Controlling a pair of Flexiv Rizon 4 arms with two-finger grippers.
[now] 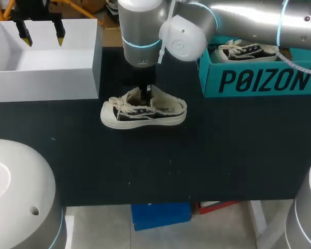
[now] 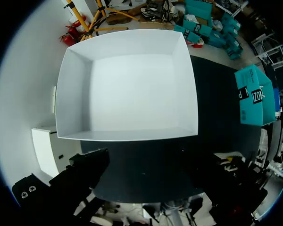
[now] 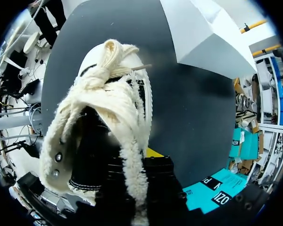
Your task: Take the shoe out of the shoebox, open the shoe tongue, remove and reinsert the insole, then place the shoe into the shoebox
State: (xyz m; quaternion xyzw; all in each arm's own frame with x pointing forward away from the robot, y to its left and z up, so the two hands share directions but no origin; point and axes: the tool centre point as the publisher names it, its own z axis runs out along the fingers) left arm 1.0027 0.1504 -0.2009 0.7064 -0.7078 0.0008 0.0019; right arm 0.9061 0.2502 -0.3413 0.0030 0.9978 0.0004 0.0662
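A cream and black canvas shoe hangs from my right gripper, sole down, above the middle of the black table. My right arm reaches in over it, and my right gripper points down into the shoe's opening. In the right wrist view, my right gripper is shut on the frayed cream edge of the shoe, beside the laces. The teal shoebox stands at the back right. My left gripper hangs open above the white box; nothing is between its fingers.
A second shoe lies inside the teal shoebox. The white box is open-topped, with nothing in it, at the back left of the table. A blue bin sits below the table's front edge.
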